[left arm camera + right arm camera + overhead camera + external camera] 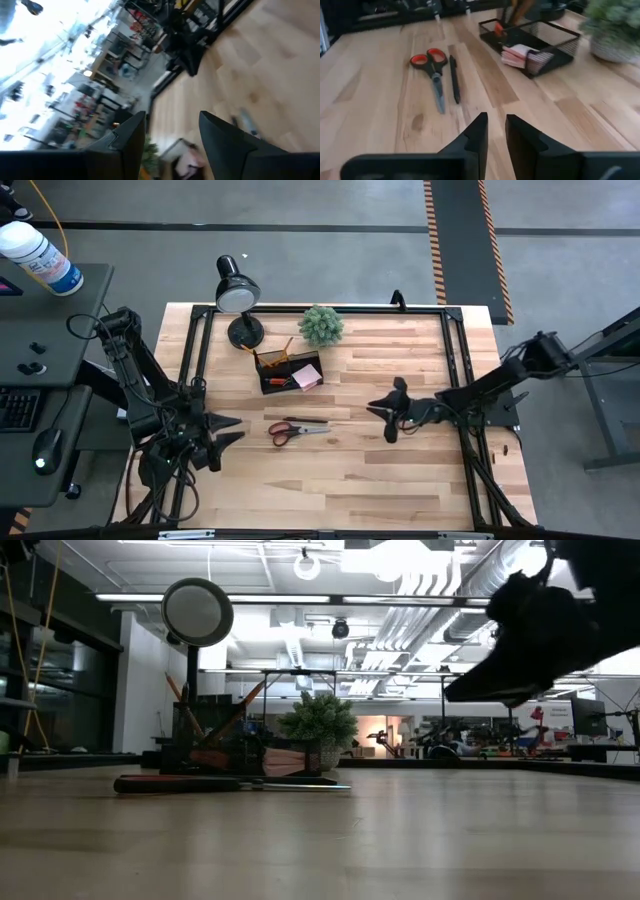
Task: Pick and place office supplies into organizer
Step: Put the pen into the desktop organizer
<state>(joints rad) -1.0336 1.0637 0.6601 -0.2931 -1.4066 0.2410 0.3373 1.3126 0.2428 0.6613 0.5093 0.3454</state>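
Observation:
Orange-handled scissors [290, 430] lie flat on the wooden table near its middle, with a black pen [306, 421] just beyond them; both show in the right wrist view, the scissors [432, 70] and the pen [454, 77]. The black mesh organizer [290, 372] stands farther back, holding a pink notepad [306, 378] and leaning pencils [272, 355]. My right gripper [372, 407] hangs above the table to the right of the scissors, its fingers [480, 135] a narrow gap apart and empty. My left gripper [234, 430] is open and empty, left of the scissors.
A black desk lamp [238, 298] and a green potted plant [321, 326] stand at the back, beside the organizer. A black frame [455, 360] runs along the table's edges. Bare wood lies between both grippers and the near edge.

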